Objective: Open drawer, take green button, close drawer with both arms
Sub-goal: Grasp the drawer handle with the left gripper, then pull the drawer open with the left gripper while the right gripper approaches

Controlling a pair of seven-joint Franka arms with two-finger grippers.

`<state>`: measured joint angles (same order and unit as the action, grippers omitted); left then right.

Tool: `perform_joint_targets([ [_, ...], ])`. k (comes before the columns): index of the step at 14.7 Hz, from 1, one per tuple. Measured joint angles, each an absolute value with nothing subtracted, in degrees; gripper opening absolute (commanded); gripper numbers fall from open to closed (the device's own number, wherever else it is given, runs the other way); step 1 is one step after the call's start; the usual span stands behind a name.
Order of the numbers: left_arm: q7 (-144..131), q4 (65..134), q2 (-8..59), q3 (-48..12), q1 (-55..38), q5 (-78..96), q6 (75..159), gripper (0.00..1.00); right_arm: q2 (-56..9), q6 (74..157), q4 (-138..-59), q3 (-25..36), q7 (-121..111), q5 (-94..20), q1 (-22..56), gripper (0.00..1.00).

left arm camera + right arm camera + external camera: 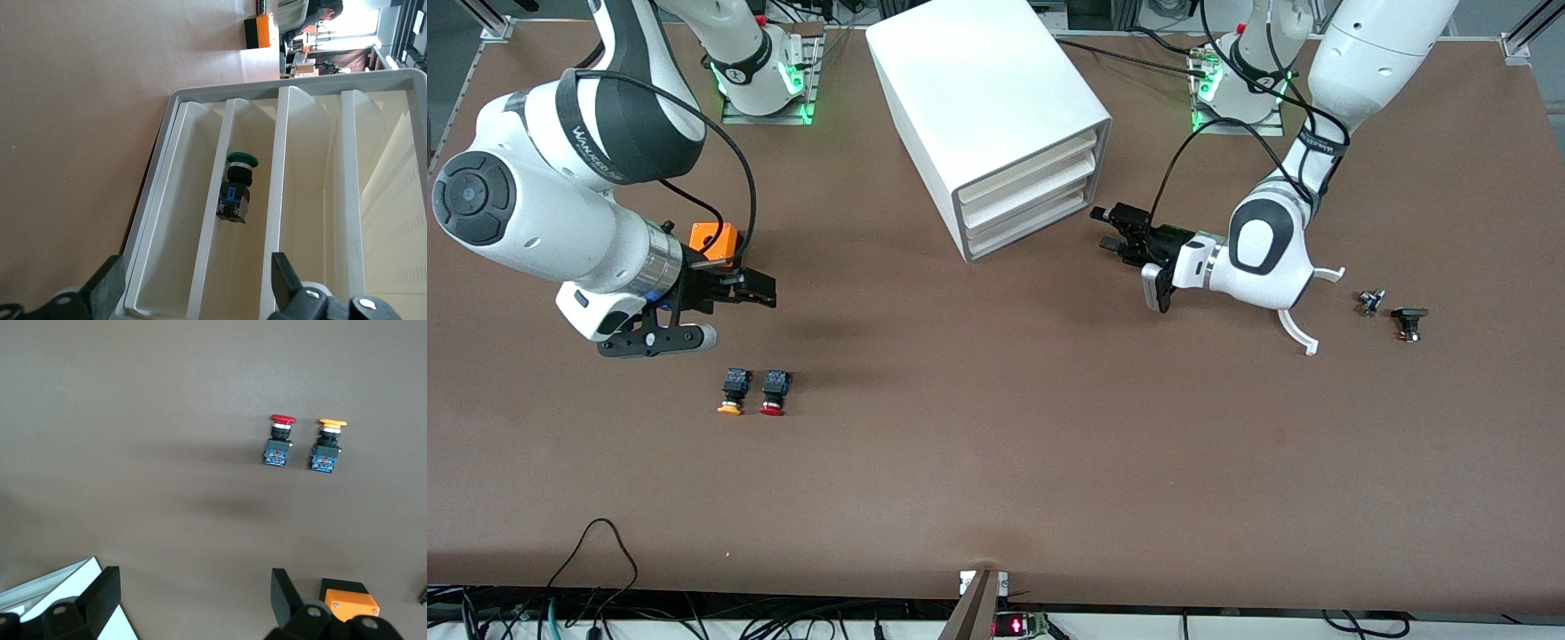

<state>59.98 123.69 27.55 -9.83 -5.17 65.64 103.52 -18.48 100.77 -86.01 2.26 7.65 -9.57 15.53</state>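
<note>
The white cabinet [978,80] stands at the robots' edge of the table, and all three of its drawers are pushed in. The lowest drawer [1032,229] is shut. My left gripper [1107,228] is open just in front of the drawer fronts, touching nothing. In the left wrist view my left gripper [195,277] faces the fronts. The green-capped button [237,187] lies on its side inside a low drawer; I cannot tell which one. My right gripper [763,291] is open and empty over bare table at the right arm's end, as the right wrist view [192,587] also shows.
A red-capped button [772,393] and a yellow-orange-capped button [732,393] lie side by side, nearer to the front camera than my right gripper. An orange block [713,240] sits by the right wrist. Two small dark parts [1371,302] [1409,322] lie at the left arm's end.
</note>
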Motion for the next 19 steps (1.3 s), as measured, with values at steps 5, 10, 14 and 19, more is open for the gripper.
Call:
perform_joint_targets([
  [5,66.0,127.6,28.3,-10.1,-6.0,70.4,103.5,0.77,-18.5,100.8,-86.0,2.3,7.6,-11.9,15.5,1.00],
  [10,70.7,129.3,30.5,-10.3,-8.8,74.9,103.6,0.70,-18.5,100.9,-83.6,2.2,17.7,-15.8,17.8,1.00],
  [14,73.7,129.8,32.6,-10.3,-9.7,77.9,103.6,0.62,-18.6,100.3,-80.2,2.1,34.9,-13.1,22.6,1.00],
  [19,76.9,131.6,32.9,-10.4,-12.5,81.6,103.6,0.00,-22.9,96.2,-72.8,2.0,53.9,-8.2,27.2,1.00],
])
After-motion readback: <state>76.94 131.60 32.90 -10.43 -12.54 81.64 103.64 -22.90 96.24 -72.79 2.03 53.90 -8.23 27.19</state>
